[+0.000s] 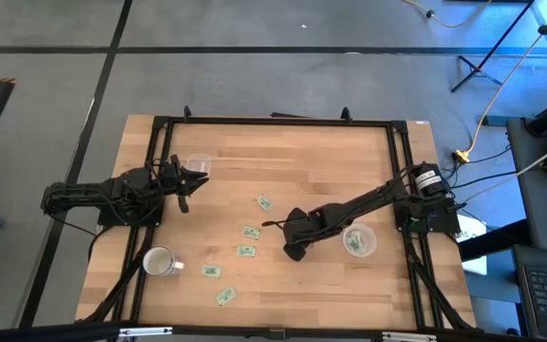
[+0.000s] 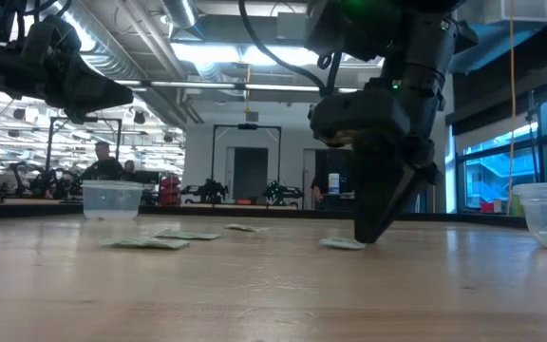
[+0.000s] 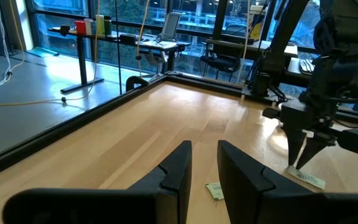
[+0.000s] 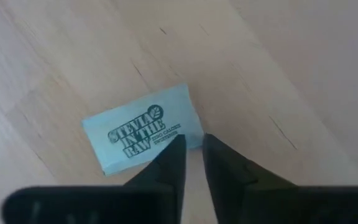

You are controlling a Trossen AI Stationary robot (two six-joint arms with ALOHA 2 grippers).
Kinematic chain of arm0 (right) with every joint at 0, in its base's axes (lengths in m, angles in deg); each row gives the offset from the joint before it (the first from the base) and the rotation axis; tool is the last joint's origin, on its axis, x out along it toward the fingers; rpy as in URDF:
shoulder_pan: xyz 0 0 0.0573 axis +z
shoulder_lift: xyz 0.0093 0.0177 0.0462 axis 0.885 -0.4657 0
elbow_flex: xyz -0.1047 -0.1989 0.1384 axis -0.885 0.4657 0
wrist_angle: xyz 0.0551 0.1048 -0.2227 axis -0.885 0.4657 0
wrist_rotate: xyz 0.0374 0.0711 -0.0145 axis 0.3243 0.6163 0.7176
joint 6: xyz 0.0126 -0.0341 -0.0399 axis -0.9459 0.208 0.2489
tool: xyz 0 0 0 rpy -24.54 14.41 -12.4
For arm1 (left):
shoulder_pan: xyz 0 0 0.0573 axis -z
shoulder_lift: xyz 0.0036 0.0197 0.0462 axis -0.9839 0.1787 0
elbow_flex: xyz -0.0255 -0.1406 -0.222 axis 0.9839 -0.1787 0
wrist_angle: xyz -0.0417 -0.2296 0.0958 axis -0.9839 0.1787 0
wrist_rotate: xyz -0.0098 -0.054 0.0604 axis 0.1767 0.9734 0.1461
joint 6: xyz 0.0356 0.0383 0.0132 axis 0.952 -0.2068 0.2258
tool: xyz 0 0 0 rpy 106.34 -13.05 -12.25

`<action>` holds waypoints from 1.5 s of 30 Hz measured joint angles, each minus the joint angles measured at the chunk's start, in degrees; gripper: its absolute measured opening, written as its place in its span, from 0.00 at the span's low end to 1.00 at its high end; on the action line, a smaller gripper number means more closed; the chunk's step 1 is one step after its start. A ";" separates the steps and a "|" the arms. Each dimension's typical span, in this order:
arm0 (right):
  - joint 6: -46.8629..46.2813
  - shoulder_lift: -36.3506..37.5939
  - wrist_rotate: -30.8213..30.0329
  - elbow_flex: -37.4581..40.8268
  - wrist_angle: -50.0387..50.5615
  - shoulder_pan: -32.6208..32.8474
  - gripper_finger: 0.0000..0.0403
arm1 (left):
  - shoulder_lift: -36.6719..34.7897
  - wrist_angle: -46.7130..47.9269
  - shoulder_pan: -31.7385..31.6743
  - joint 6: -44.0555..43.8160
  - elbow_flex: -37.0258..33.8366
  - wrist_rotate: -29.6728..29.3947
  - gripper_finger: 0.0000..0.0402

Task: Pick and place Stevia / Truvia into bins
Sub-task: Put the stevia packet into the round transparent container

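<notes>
Table [image 1: 330,161]: pale wood planks, black frame; workshop behind. Right gripper [image 4: 193,144], fingers nearly together, tips at one sachet [image 4: 143,137] (flat, mid-table). Left gripper [image 3: 205,163] narrowly apart, empty, near a clear cup [image 1: 198,165].

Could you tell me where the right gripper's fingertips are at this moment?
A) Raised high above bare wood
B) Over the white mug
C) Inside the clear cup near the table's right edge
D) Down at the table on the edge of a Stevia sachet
D: the right gripper points down with its tips at the edge of a Stevia sachet lying flat on the wooden table.
</notes>
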State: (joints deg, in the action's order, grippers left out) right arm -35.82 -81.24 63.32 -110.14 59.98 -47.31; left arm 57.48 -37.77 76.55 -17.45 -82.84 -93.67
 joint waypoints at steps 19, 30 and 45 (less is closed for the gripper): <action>1.55 -0.07 0.11 -0.15 1.63 -0.04 0.01 | 0.00 0.00 0.01 0.00 -0.02 0.02 0.18; 0.25 -0.07 0.96 -0.46 4.78 0.48 0.00 | 0.00 0.00 0.02 0.00 -0.01 0.01 0.18; -3.06 0.09 1.97 -0.77 11.06 3.73 0.00 | 0.00 0.00 0.02 0.00 -0.02 0.01 0.18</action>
State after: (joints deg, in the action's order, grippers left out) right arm -38.88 -81.15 65.29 -110.91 71.04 -43.58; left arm 57.48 -37.77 76.57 -17.45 -82.86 -93.66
